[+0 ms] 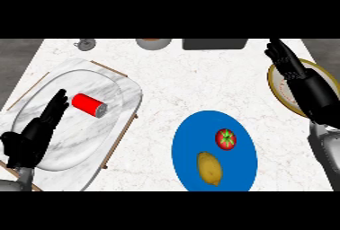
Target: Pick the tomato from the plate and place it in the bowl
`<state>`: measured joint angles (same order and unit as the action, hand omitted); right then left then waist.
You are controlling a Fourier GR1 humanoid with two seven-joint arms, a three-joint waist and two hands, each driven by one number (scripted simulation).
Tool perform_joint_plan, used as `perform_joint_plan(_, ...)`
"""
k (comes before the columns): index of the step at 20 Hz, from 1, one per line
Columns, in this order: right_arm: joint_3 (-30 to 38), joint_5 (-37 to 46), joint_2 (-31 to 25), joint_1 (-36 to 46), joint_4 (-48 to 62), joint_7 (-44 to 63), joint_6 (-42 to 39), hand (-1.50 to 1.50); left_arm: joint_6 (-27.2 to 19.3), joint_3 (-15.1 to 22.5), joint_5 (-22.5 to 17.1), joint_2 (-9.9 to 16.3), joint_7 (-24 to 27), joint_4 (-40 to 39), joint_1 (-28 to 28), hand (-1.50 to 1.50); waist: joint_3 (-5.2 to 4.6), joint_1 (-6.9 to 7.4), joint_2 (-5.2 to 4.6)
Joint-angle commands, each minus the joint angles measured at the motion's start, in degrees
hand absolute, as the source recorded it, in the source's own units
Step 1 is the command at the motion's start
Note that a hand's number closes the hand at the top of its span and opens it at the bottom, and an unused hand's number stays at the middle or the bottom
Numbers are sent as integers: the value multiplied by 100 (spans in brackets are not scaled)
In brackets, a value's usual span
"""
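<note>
Tomato [226, 139] rests on blue plate [199, 134], ungrasped; right hand [295, 74] over bowl [274, 83], fingers straight; left hand [36, 132] resting, fingers spread.

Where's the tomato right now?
In the head view the tomato lies on the blue plate, right of centre, in the plate's upper right part, just above the lemon.

On the counter [199, 81], the plate [192, 170] lies near and right of centre; the tomato [226, 139] sits on its right part, with the lemon [210, 168] nearer and just left of it. The bowl [280, 92] lies at the right edge, farther off. A tray [100, 134] fills the left side, with a can [89, 105] lying on it. Along the far edge stand a cup [153, 43] and a box [214, 43].
</note>
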<state>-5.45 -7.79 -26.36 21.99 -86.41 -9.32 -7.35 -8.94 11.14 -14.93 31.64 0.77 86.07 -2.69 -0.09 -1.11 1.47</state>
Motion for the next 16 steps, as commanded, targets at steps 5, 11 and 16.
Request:
perform_joint_plan(5, -630, -1744, 419, 115, 856, -510, -2650, 150, -430, -190, 361, -6, 121, 313, -680, 0, 78, 624, -363)
perform_joint_plan(11, 99, -1704, 178, 176, 2698, -1837, -3384, -150, -868, -13, 564, -314, -363, 391, -991, 0, 79, 486, -379)
perform_joint_plan(16, -18, -973, -564, 800, 2853, -2853, -4482, -150, -1060, 86, 741, -476, -620, 238, -1279, 0, 56, 406, -304)
